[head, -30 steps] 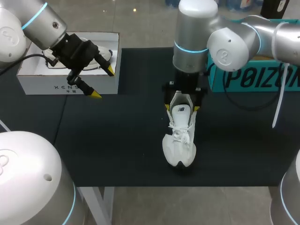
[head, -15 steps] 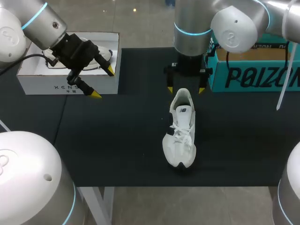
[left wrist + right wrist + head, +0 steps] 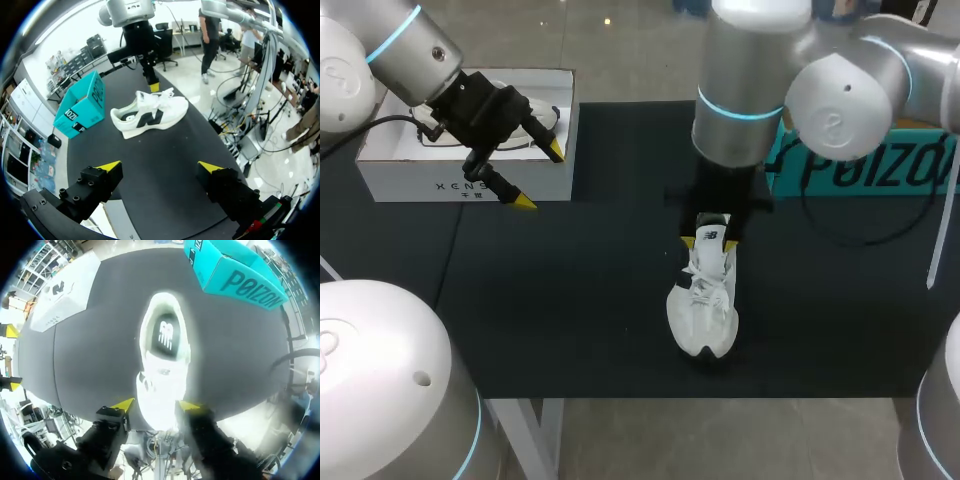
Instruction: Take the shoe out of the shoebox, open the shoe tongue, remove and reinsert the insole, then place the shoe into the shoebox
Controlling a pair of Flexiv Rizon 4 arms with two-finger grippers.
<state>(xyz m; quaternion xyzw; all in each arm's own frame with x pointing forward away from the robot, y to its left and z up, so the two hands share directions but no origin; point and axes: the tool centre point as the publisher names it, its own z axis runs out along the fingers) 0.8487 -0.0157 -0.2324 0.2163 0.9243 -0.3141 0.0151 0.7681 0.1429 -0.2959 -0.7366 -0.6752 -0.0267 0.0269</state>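
**Q:** Right gripper [image 3: 156, 404]?
**A:** I read its fingers as spread and holding nothing. The white shoe [image 3: 164, 347] lies beneath and between them (upright on its sole).
**Q:** Left gripper [image 3: 159, 165]?
**A:** Fingers wide apart, empty, shoe well ahead.

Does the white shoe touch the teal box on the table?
Apart. The right wrist view shows bare black table between the white shoe and the teal box.
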